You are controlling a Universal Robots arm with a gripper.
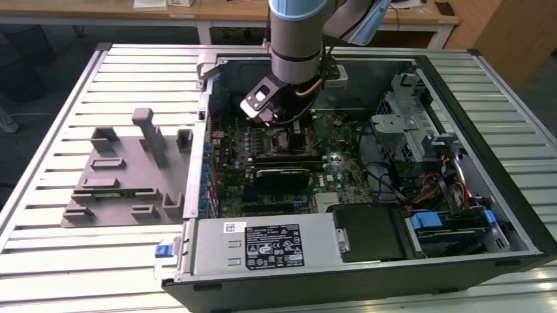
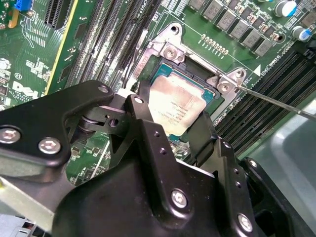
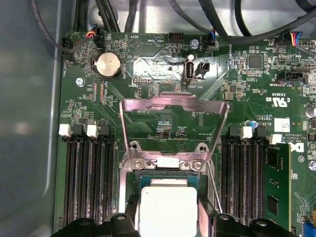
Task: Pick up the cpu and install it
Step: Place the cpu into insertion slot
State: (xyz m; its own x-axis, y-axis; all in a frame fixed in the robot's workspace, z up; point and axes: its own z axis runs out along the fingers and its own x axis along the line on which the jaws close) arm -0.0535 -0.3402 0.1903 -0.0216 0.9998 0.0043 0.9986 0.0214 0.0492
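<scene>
cpu (image 2: 175, 106): flat, square, no long axis; matte silver-grey metal lid facing up, edges parallel to the socket.
place: in the green motherboard's (image 3: 148, 69) socket.
jaws: black metal fingers (image 2: 148, 131) part-closed against two opposite cpu edges.
load plate (image 3: 173, 102): bare steel frame, hinged open.

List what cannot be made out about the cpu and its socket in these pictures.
- Second wrist view: the body of the gripper hides the near edge of the cpu, so whether it lies flat in the socket cannot be told.
- First wrist view: the picture's edge cuts off the cpu partway.
- Exterior view: the arm stands in front of the socket, covering it.
</scene>
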